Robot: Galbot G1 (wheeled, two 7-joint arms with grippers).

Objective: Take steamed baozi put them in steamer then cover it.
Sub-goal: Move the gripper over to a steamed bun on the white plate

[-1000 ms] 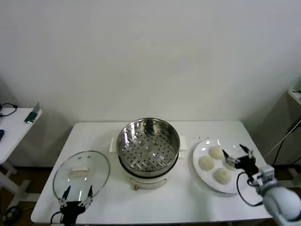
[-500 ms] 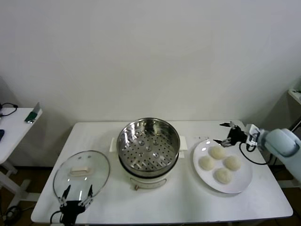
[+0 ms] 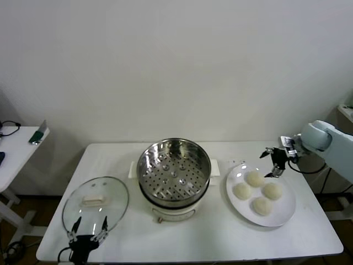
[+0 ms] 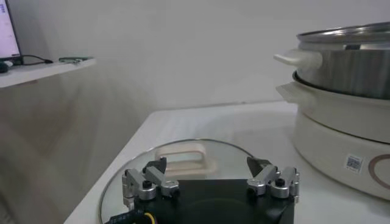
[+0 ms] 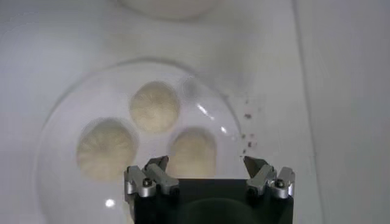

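Note:
Several steamed baozi lie on a white plate at the table's right. My right gripper hangs open above the plate's far edge, holding nothing. In the right wrist view a baozi lies just below the right gripper, with two more baozi beyond it. The steel steamer stands empty in the middle on its cream base. The glass cover lies flat at the front left. My left gripper waits open at the cover's near rim, and the left wrist view has the left gripper before the cover's handle.
The white table carries the pot, cover and plate. A small side table with a few items stands off to the left. Dark crumbs dot the table beside the plate. The steamer's wall rises well to the right of the left gripper.
My right arm has swung from the plate's near right side round and down to its far edge, the gripper now pointing down over the baozi. The left arm has stayed put.

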